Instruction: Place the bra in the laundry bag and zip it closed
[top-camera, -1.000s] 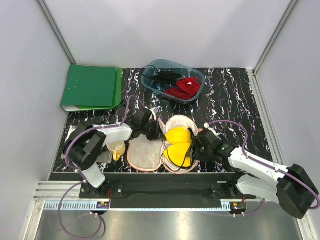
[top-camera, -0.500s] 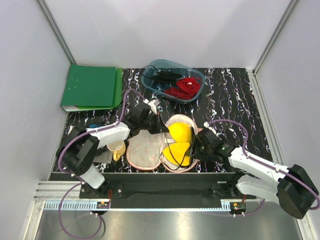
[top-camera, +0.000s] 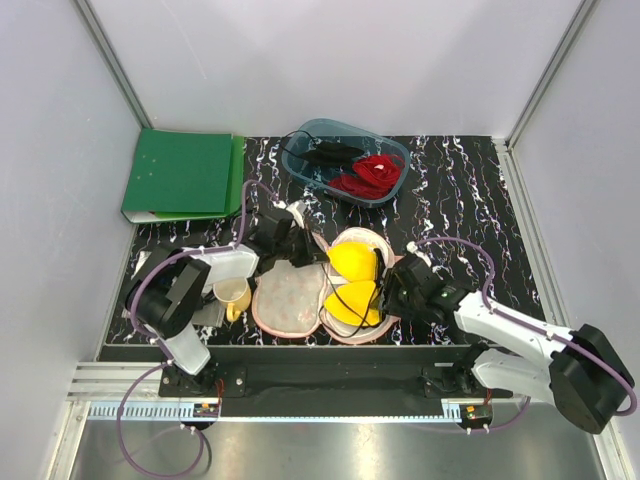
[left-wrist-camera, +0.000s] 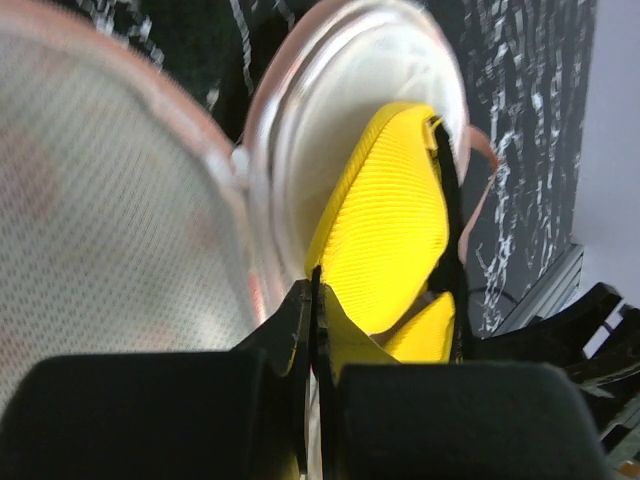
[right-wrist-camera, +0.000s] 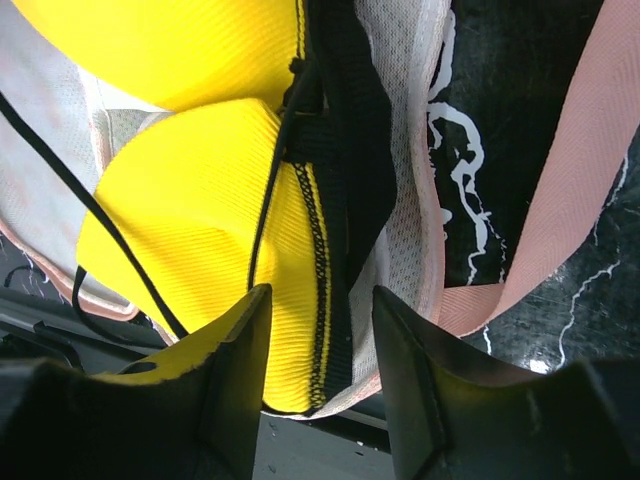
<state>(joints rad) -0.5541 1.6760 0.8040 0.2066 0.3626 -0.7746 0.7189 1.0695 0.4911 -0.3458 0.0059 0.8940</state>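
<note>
Bra (top-camera: 352, 280) fills the laundry bag's (top-camera: 288, 300) 3 o'clock half; left fingers (left-wrist-camera: 296, 325) pinch its cup edge, right fingers (right-wrist-camera: 240, 350) spread apart, gripping nothing.

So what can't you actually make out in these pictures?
- Zip slider of the laundry bag: too small in the top view; the wrist views show mostly the bra and fingers.
- Right gripper: tips hidden under its own wrist, top view.
- Where the left gripper pinches the bra: blurred and covered by its own fingers, left wrist view.
- Black garment in the tub: too small to identify, top view.
</note>
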